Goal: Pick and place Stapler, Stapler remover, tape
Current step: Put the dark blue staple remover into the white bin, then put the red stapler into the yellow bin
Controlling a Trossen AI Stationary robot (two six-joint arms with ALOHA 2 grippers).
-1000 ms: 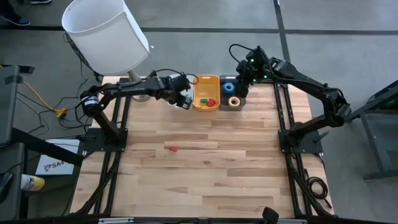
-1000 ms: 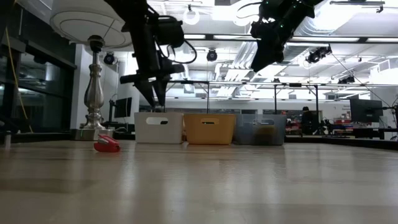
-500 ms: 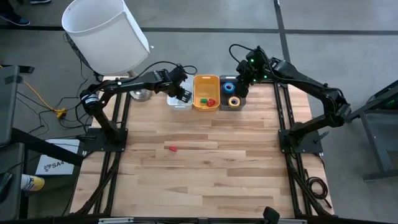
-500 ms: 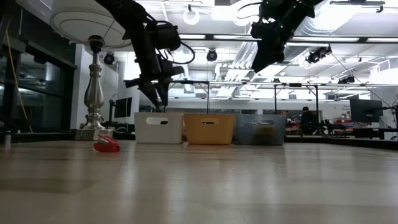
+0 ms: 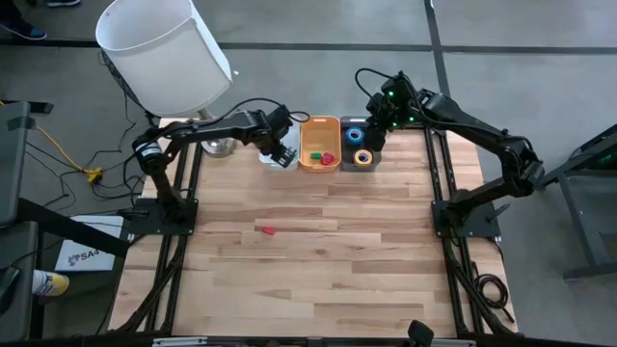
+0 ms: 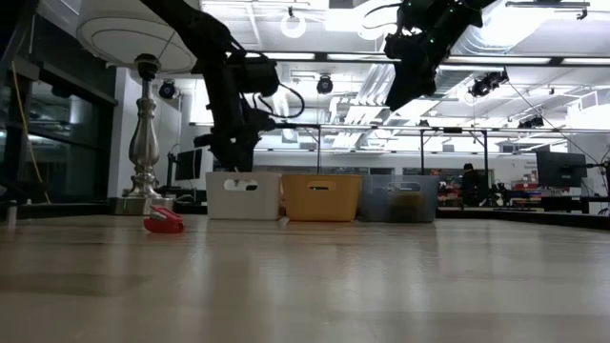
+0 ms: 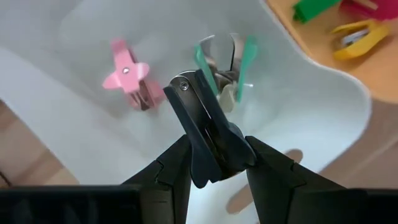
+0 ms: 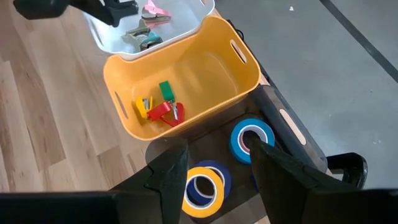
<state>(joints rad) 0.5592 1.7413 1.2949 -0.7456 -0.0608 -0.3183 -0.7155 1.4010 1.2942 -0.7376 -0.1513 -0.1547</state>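
Observation:
My left gripper (image 5: 280, 146) hangs over the white bin (image 5: 281, 162) at the table's far edge, shut on a dark stapler remover (image 7: 205, 121). A pink remover (image 7: 130, 78) and a green one (image 7: 227, 68) lie on the bin's floor. The orange bin (image 5: 319, 125) beside it holds small red (image 8: 163, 112), green (image 8: 165, 91) and yellow (image 8: 144, 107) staplers. A blue tape roll (image 8: 252, 140) and a yellow one (image 8: 202, 186) lie in the dark bin (image 8: 292, 134). My right gripper (image 8: 217, 162) hovers open above them. A small red piece (image 5: 266, 230) lies on the table. My left gripper pinches the dark stapler remover by its rear part (image 7: 214, 158) between its two fingers (image 7: 171, 168), pointing steeply down from above. The remover's riveted front end (image 7: 182, 86) sticks out past the fingertips. It hangs clear above the white bin's floor.
A lamp with a white shade (image 5: 164, 53) and a metal stem (image 6: 143, 143) stands at the far left corner, close to my left arm. The three bins (image 6: 322, 196) stand in a row along the far edge. Bare wood lies on the near side of them.
My left gripper has rolled about its own line and sunk a little toward the white bin, shifting slightly along the far edge. It keeps the dark stapler remover shut between its fingers.

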